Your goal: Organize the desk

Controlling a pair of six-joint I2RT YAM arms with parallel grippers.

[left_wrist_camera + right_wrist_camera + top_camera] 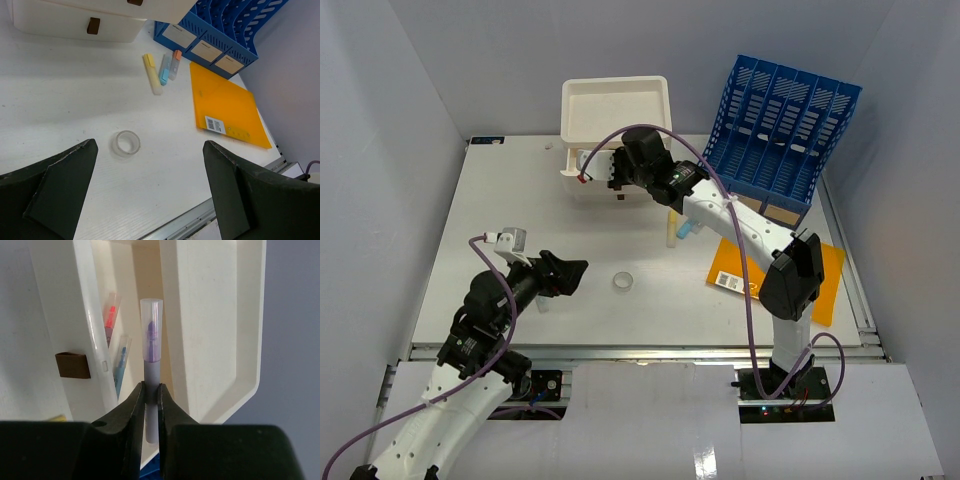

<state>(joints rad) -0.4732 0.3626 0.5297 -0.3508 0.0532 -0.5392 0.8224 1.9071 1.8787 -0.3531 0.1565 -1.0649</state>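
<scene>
The desk (520, 220) is a large white tabletop with a metal rail along its front. My right gripper (151, 390) is shut on a purple highlighter (151, 347) and holds it over the open top drawer (127, 315) of the white drawer box (615, 110), where a red and a blue highlighter lie. My left gripper (150, 150) is open and empty, high over the desk's front. A clear tape roll (125, 143) lies just ahead of it. Yellow (152, 74), blue (164, 70) and orange (175, 64) highlighters lie on the desk near the drawer box.
A blue file rack (782, 130) leans at the back right. An orange folder (798, 272) lies flat at the right, partly under my right arm. The tape roll (623, 282) sits mid-desk.
</scene>
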